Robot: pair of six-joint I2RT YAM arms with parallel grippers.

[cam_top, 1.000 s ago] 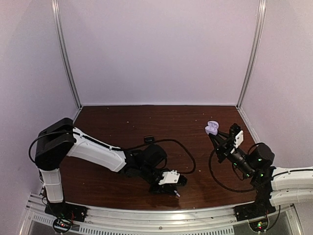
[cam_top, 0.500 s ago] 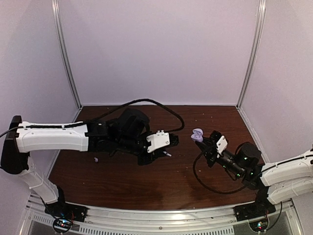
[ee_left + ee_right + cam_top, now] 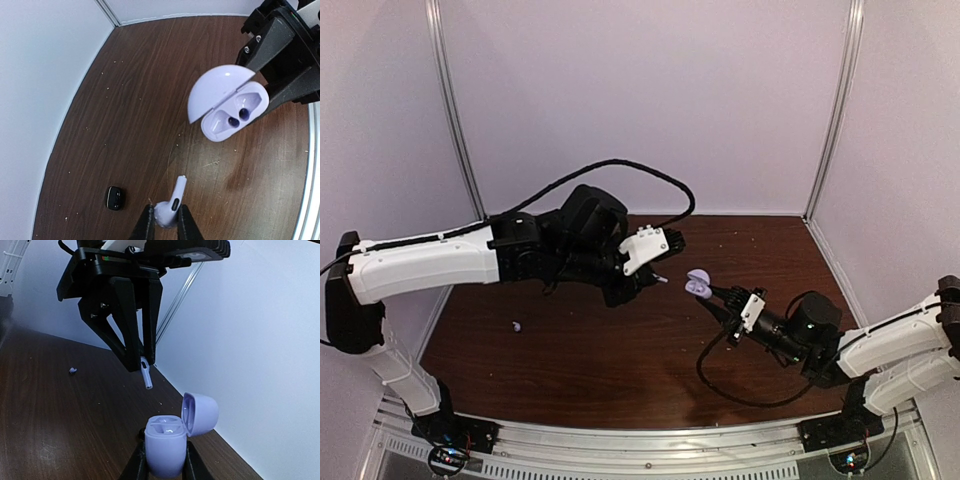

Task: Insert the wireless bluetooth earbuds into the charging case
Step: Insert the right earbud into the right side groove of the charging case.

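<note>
— Two earbuds, we count. Which do we meet first?

— Nearest us, the loose earbud [image 3: 516,326] lies on the table [image 3: 620,360], well to the left of the case [image 3: 227,102] and on its near side.

— And the case itself?

— We see it held clear of the wood by the right gripper [image 3: 712,293], whose fingers are clamped tight on its lower half. Its lid stands open on the hinge, and both wells show in our left wrist view.

— What sits just past the case?

— Just left of it and slightly beyond, the left gripper [image 3: 163,226] is closed to a narrow pinch on the held earbud [image 3: 146,374]. We see the bud's body between the fingertips and its stem sticking out past them, near the case but not touching it.

— Anything farther off?

— A black oval [image 3: 114,197] down on the table, below and left of the case as our left wrist camera shows it.
</note>
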